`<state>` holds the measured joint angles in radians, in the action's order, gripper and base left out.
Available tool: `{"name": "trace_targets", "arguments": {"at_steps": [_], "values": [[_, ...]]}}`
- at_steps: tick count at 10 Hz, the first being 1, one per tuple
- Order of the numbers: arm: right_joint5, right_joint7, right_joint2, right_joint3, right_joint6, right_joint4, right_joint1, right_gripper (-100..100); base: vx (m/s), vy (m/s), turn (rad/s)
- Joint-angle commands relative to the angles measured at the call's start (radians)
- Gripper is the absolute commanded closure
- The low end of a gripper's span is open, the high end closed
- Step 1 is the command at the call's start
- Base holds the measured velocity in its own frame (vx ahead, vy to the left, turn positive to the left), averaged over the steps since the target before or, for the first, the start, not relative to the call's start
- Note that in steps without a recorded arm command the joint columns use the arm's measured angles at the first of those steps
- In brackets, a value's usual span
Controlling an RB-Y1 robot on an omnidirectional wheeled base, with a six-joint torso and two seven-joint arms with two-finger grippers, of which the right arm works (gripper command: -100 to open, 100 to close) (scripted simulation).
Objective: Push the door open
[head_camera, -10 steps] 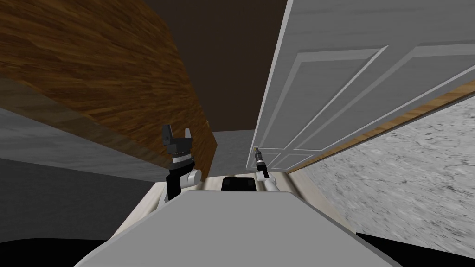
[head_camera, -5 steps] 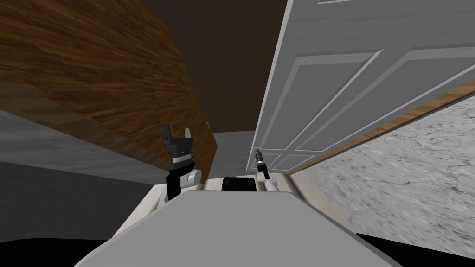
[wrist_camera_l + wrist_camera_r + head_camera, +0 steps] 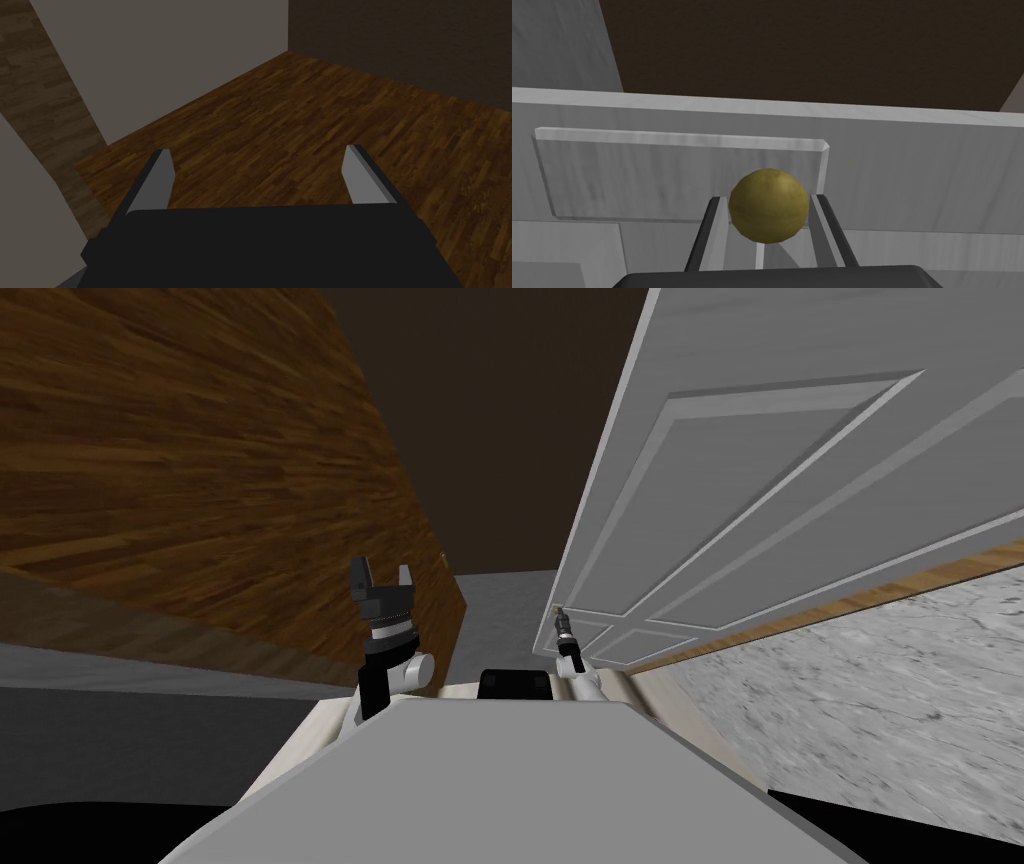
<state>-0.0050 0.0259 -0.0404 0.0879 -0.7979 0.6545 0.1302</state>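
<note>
Right gripper (image 3: 768,200): clamped on yellowish round knob (image 3: 768,212) of white panelled door (image 3: 780,458), ajar.
Left gripper (image 3: 257,155): spread wide, empty.
Risk: round knob likely slips from thin fingers as door swings.

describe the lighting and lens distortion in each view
Head view: very wide lens, the white door and wood-grain surface splay toward the corners, grain streaked. Left wrist view: dim, dark wooden floor, left gripper open. Right wrist view: even light, soft shading on the yellowish knob between the right gripper's fingers, no glare.
</note>
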Motion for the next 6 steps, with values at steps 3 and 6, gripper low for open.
{"name": "trace_targets", "arguments": {"at_steps": [3,6], "values": [[-0.020,0.008,-0.024,0.037,0.000,-0.003,0.000,100,0.156,0.051,-0.055],[-0.037,0.016,-0.035,0.066,0.001,-0.004,0.001,100,0.132,0.026,-0.075]]}}
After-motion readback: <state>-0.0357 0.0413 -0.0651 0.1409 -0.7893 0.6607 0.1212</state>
